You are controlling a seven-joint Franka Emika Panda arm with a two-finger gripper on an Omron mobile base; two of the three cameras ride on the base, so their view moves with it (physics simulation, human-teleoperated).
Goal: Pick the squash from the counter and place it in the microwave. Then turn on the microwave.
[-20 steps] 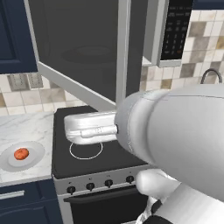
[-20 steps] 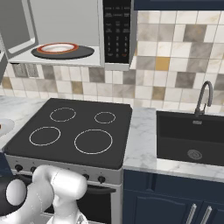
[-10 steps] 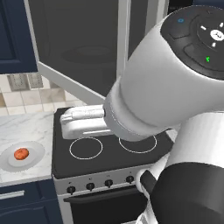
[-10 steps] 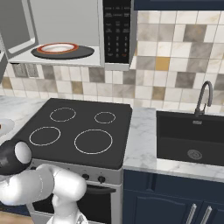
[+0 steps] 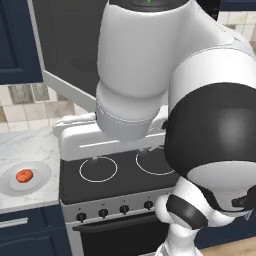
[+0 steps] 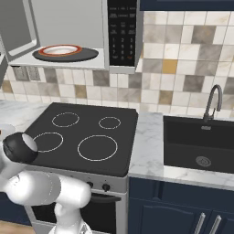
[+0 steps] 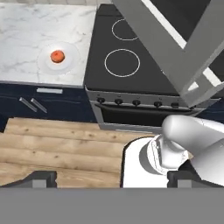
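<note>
The squash (image 7: 57,56) is a small orange-red lump on a round white plate (image 7: 70,61) on the marble counter (image 7: 30,30), left of the stove. It also shows at the far left, squash (image 5: 24,175) on plate (image 5: 40,180). My gripper (image 7: 111,178) hangs high above the wooden floor in front of the stove, well away from the squash. It is open, with dark fingertips (image 7: 41,178) set wide apart and nothing between them. The microwave (image 6: 68,32) stands open above the stove, its keypad (image 6: 122,32) on the right.
The open microwave door (image 7: 183,48) juts out over the black stovetop (image 6: 87,137). A red-rimmed plate (image 6: 59,50) lies inside the microwave. A dark sink (image 6: 201,146) with a faucet is on the right. My bulky white arm (image 5: 165,90) blocks much of the left base view.
The arm has swung upward and closer to the left base camera, now covering most of that view. Squash, plate and microwave door have not moved. The gripper stays open.
</note>
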